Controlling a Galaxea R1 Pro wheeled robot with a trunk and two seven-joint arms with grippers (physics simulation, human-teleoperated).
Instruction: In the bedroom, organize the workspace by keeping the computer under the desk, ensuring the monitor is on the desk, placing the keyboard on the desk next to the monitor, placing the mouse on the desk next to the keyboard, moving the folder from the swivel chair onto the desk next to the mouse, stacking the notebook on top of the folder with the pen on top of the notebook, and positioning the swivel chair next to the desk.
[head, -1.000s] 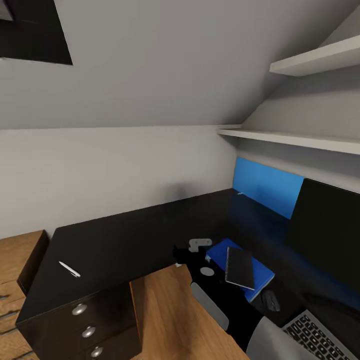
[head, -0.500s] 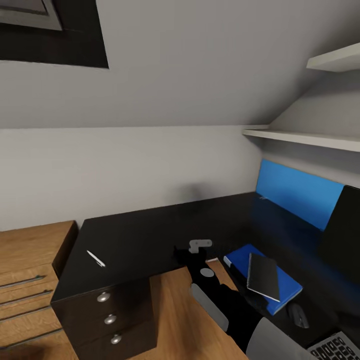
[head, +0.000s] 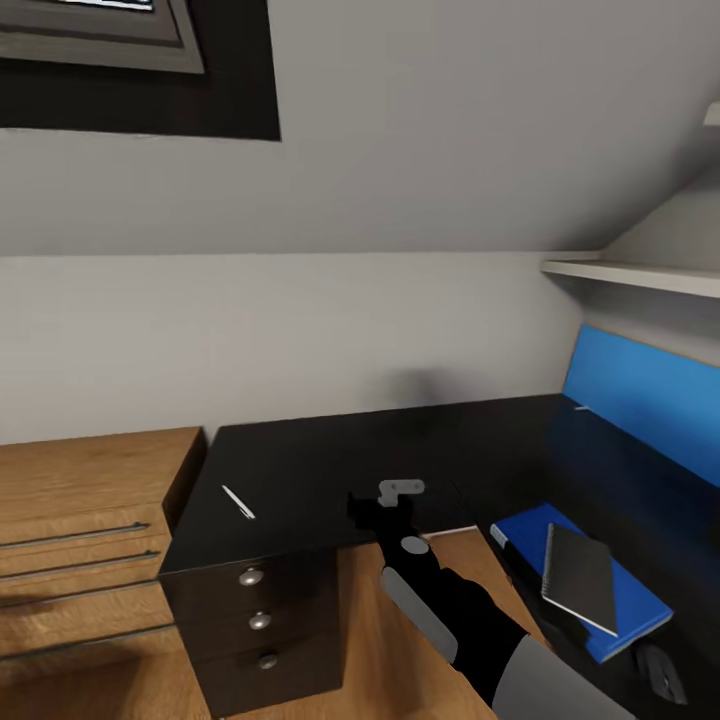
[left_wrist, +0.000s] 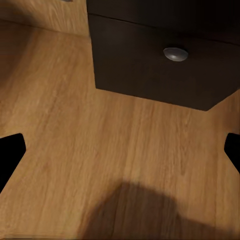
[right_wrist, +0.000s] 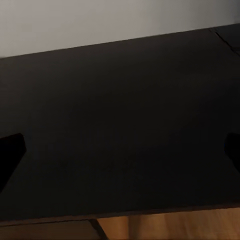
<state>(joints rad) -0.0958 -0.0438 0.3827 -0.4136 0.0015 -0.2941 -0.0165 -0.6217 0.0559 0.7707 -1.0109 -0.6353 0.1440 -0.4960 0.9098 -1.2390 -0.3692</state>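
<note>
Pen (head: 238, 502), thin and white, lies alone on the black surface (head: 330, 470), near the left corner and above the black drawers (head: 258, 622) with three round silver knobs. Well apart from it, at the right side of the same surface, the blue folder (head: 625, 600) lies flat, and a dark notebook (head: 579, 577) rests on top of it, a little turned against the folder edges. Just beside the folder, at the lower right corner of the head view, a small dark mouse (head: 660, 672) sits on the surface. Behind the folder the blue back panel (head: 650, 392) stands up along the right wing of the surface, and a white shelf (head: 632, 276) is on the wall above it. Left of the drawers stands a light wooden drawer unit (head: 85, 545) with thin metal handles. The right arm reaches forward from the lower middle of the head view, and the right tool (head: 385, 503) is over the front edge of the surface, between the pen and the folder and touching neither; in the right wrist view its dark fingertips (right_wrist: 11, 150) stand far apart at the two sides with nothing between them, over the black top. In the left wrist view the left tool (left_wrist: 120, 150) is spread wide too and holds nothing; it looks down at the wooden floor (left_wrist: 100, 150) in front of the lowest drawer and its silver knob (left_wrist: 175, 54). A dark framed window (head: 140, 70) is on the sloped ceiling at the upper left.
</note>
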